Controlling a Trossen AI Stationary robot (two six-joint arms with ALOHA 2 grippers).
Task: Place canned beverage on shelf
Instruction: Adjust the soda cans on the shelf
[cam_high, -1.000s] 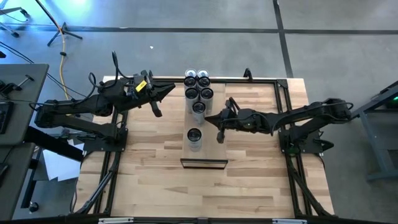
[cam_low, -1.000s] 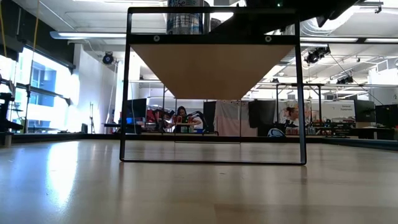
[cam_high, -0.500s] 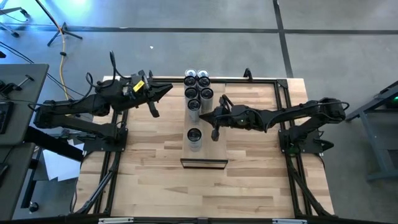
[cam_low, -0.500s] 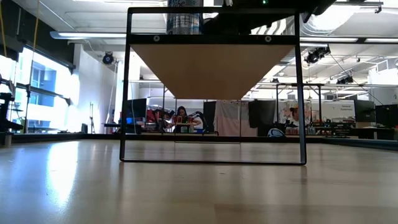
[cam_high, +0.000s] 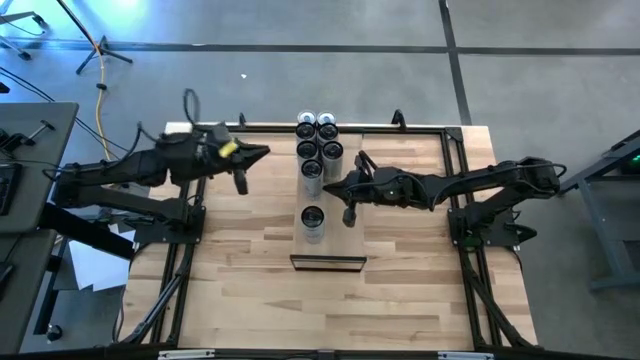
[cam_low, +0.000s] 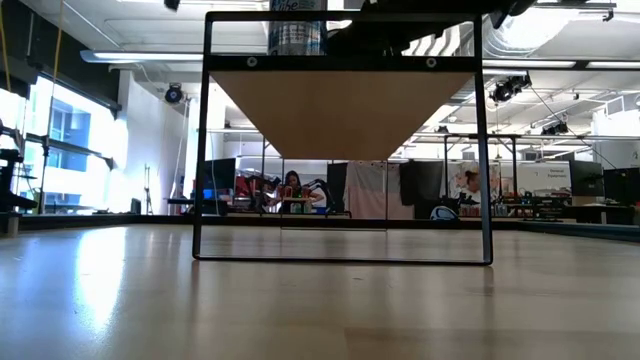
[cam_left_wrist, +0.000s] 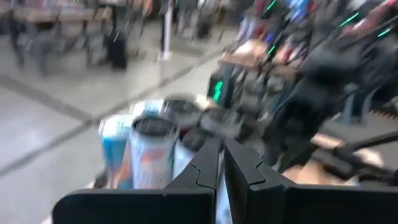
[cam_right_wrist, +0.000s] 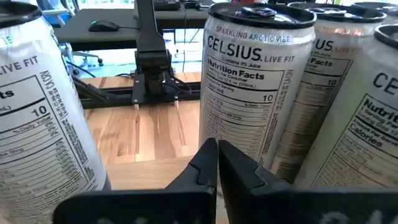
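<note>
The shelf (cam_high: 338, 243) is a narrow raised wood platform in mid-table; the low view shows its underside (cam_low: 340, 110). Several Celsius cans (cam_high: 318, 148) stand upright in a cluster at its far end. A lone can (cam_high: 313, 220) stands nearer the dark front edge. My right gripper (cam_high: 335, 187) is shut and hovers over the shelf just right of the cluster's nearest can (cam_high: 313, 170); in the right wrist view its tips (cam_right_wrist: 217, 152) point between two cans. My left gripper (cam_high: 264, 152) is shut, in the air left of the cluster. My right gripper's shut fingertips (cam_right_wrist: 208, 155) stand level, coming from the table's right, close before the lower side of one upright can (cam_right_wrist: 255, 87). Whether they touch it I cannot tell.
Black frame rails (cam_high: 455, 170) run along the table's edges. The shelf stands on thin black legs (cam_low: 485, 140). The bare tabletop (cam_high: 240, 270) spreads left, right and near of the shelf. A person sits far off in the room behind (cam_low: 292, 188).
My left gripper has drawn back toward the table's left edge, sunk a little and tipped down toward level. My right gripper has edged a little toward the can cluster and stays shut.
</note>
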